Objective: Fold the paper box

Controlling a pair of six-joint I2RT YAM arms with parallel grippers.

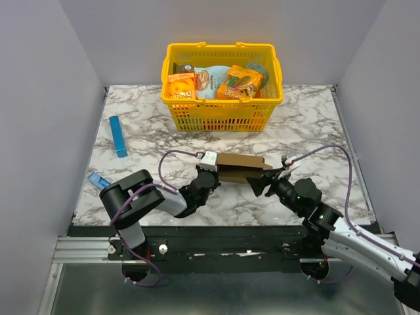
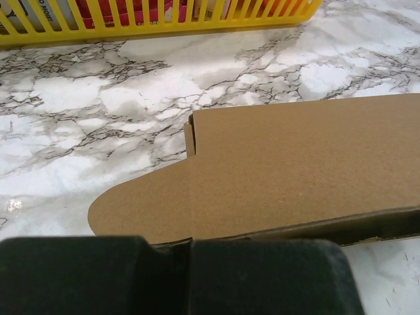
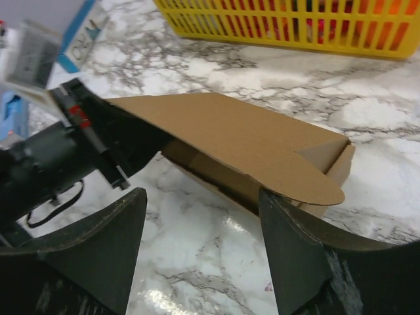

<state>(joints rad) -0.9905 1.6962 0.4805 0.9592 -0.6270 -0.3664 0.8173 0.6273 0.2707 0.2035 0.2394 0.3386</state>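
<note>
The paper box (image 1: pixel 239 165) is a plain brown carton lying on the marble table in front of the arms, its lid flap (image 3: pixel 243 138) raised over the open body. My left gripper (image 1: pixel 213 172) is shut on the box's left end. In the left wrist view its black fingers (image 2: pixel 262 275) are pressed together along the bottom, at the edge of the flap (image 2: pixel 295 170). My right gripper (image 3: pixel 202 197) is open just before the box's right end. Bare marble lies between its fingers, and the right finger (image 3: pixel 289 243) sits against the rounded flap tip.
A yellow basket (image 1: pixel 223 115) holding orange snack boxes stands at the back centre of the table. A slim blue box (image 1: pixel 118 136) lies at the left, and another blue item (image 1: pixel 98 179) sits by the left arm. Grey walls close in both sides.
</note>
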